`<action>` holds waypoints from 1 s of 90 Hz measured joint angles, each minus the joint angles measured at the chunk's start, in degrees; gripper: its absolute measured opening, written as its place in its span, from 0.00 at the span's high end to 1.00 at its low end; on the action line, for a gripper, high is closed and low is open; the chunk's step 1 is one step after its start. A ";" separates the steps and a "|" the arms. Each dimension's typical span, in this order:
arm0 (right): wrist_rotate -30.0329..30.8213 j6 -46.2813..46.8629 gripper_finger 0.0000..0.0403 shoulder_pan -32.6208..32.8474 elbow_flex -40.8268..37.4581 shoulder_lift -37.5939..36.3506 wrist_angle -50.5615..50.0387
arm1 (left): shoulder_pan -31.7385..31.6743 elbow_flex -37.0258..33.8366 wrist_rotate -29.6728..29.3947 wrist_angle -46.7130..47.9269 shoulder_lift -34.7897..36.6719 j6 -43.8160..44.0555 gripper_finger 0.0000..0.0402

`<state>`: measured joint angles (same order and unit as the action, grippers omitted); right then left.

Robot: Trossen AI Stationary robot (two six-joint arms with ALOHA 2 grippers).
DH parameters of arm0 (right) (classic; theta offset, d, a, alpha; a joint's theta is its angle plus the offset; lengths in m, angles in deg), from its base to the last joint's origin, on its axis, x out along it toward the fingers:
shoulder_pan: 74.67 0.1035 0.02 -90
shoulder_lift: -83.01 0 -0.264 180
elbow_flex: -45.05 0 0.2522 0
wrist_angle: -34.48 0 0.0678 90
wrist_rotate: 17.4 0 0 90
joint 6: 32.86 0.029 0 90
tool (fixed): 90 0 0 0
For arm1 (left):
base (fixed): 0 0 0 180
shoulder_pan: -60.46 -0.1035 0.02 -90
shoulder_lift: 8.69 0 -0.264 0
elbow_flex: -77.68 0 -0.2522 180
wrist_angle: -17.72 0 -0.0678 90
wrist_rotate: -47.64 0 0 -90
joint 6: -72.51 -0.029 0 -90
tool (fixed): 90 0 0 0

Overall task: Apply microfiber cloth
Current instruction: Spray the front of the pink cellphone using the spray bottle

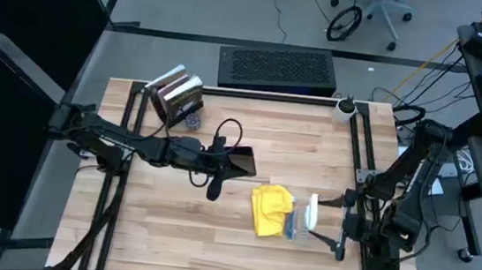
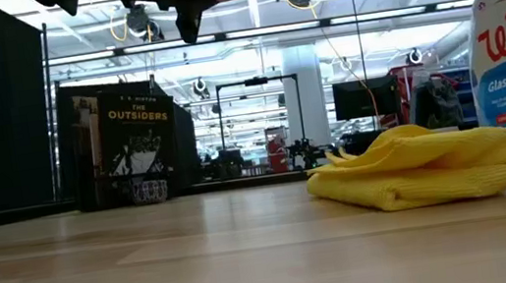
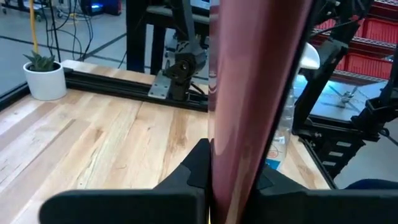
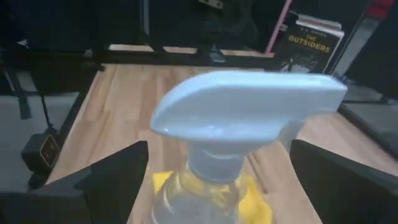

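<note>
Arms: you have two, one from the table's (image 1: 170, 226) left edge, one at its right edge.
Books: you can count two or so upright near the back left corner (image 1: 177, 96); only one cover reads clearly, and the exact count is hard to make out.
Left gripper: (image 1: 217, 164) held above the middle of the table, its fingers pressed onto a dark phone (image 1: 240, 162); in the left wrist view the phone (image 3: 249, 93) fills the frame as a reddish slab, its ends cut off.
Cloth: one, yellow (image 1: 270, 210), crumpled flat on the table right of centre toward the front edge, touching the bottle beside it.
Bottle: one spray bottle (image 1: 305, 217) standing just right of the cloth; in the low view its top is cut off.
Right gripper: (image 1: 332, 222) low by the right edge, fingers spread either side of the bottle's white nozzle (image 4: 249, 112), not visibly touching it.
Plant: one small white pot (image 1: 345, 107) at the back right corner.
</note>
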<state>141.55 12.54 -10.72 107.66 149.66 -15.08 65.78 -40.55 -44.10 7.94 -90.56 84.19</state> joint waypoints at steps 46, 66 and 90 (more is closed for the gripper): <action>-5.10 -4.48 0.07 -6.90 -0.01 0.57 3.99 | 0.00 0.00 -0.26 -0.28 0.00 -0.52 0.97; -6.51 -4.21 0.07 -8.89 0.01 2.27 4.98 | -1.42 4.37 -2.30 -0.56 -4.45 -1.66 0.97; -7.84 -6.49 0.07 -9.10 0.00 1.98 6.09 | -6.99 24.02 7.98 8.34 -20.31 -7.21 0.97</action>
<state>133.70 6.05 -19.82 107.66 151.64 -8.99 58.78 -16.53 -36.12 16.28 -110.86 76.98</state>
